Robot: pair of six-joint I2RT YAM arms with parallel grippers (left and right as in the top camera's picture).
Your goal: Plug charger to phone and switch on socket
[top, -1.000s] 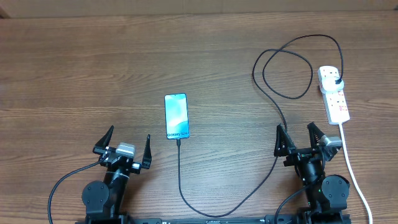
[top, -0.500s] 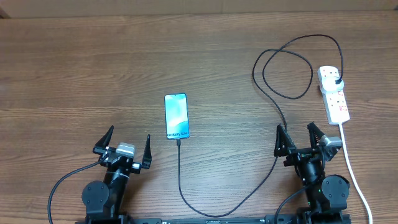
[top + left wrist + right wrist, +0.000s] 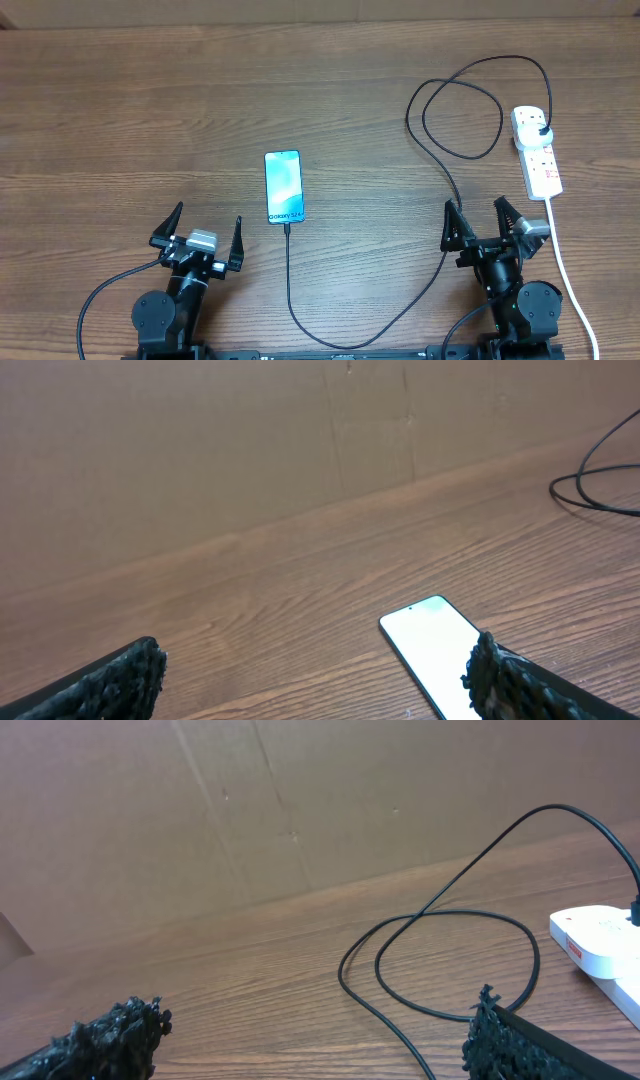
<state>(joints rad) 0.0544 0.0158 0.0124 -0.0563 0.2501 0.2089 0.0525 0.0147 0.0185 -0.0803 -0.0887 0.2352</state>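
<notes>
The phone [image 3: 283, 186] lies face up mid-table, screen lit; it also shows in the left wrist view [image 3: 432, 650]. The black charger cable [image 3: 330, 337] runs from the phone's near end, curves along the front, loops at the back right [image 3: 440, 955], and its black plug [image 3: 541, 131] sits in the white socket strip [image 3: 537, 152], whose end shows in the right wrist view [image 3: 600, 938]. My left gripper [image 3: 198, 234] is open and empty, near and left of the phone. My right gripper [image 3: 484, 226] is open and empty, just left of the strip's near end.
The strip's thick white cord [image 3: 567, 275] runs from its near end past my right arm to the front edge. A brown cardboard wall [image 3: 250, 450] stands along the table's far side.
</notes>
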